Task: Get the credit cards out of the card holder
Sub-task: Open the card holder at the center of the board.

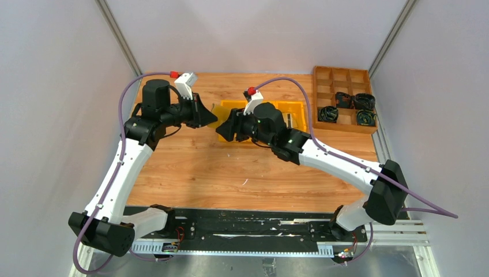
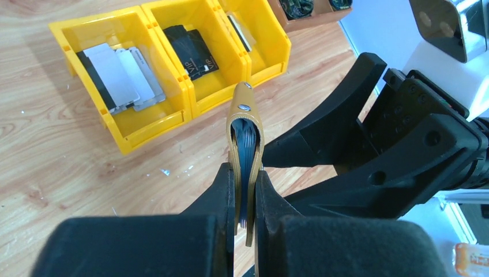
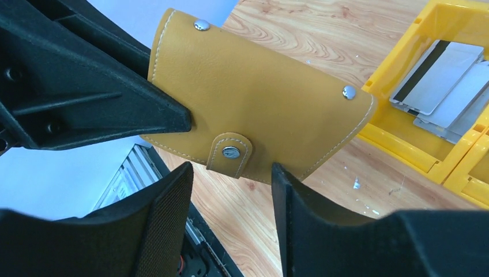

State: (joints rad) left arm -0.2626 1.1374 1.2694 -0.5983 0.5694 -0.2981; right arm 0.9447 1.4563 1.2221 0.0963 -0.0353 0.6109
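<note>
My left gripper point(image 2: 245, 173) is shut on the card holder point(image 2: 244, 122), a mustard-yellow leather case held edge-on above the table. Dark blue-grey edges of credit cards point(image 2: 248, 151) show between its covers. In the right wrist view the card holder point(image 3: 259, 104) faces me broadside, one left finger point(image 3: 115, 109) pressed on its left side. Its snap tab point(image 3: 231, 152) hangs at the lower edge. My right gripper point(image 3: 230, 168) stands open just below that tab, one fingertip on either side, gripping nothing. From above, both grippers point(image 1: 209, 115) point(image 1: 225, 128) meet at mid-table.
Three joined yellow bins point(image 2: 130, 133) stand behind the grippers. One holds several pale grey cards point(image 2: 124, 75), the middle one black VIP cards point(image 2: 190, 49). A wooden divided tray point(image 1: 342, 99) with black round parts sits at the back right.
</note>
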